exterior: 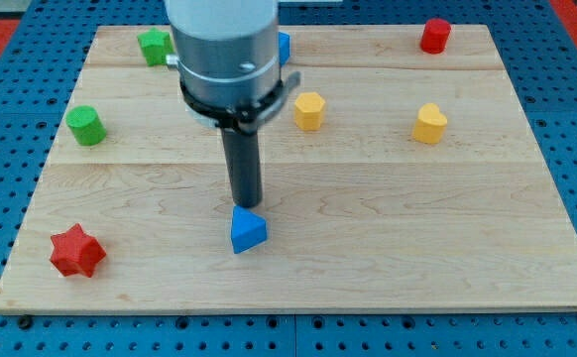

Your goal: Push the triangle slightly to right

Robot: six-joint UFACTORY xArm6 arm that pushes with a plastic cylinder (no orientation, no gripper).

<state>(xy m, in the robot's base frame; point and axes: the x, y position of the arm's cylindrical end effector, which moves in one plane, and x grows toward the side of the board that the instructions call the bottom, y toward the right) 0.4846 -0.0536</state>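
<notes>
My tip (246, 205) sits at the lower end of the dark rod, right at the top edge of the blue triangle (248, 230), touching it or just short of it; the view does not settle which. The arm carries no claw, only the rod, so there is nothing to spread or press together.

The blue triangle lies on the desk (368, 248) a little left of centre and toward the view's bottom, well apart from every other block.

At the view's bottom left lies the red star (76, 251). Up the left side stands the green cylinder (85, 126), and near the top left corner is a second green block (154, 46), its shape hard to make out. Just right of the arm's grey body, near the top, a blue block (284, 46) peeks out, mostly hidden. Right of the rod's collar sits the yellow hexagon (309, 110). Further toward the view's right lies the yellow heart (429, 124), and near the top right corner stands the red block (434, 35).
</notes>
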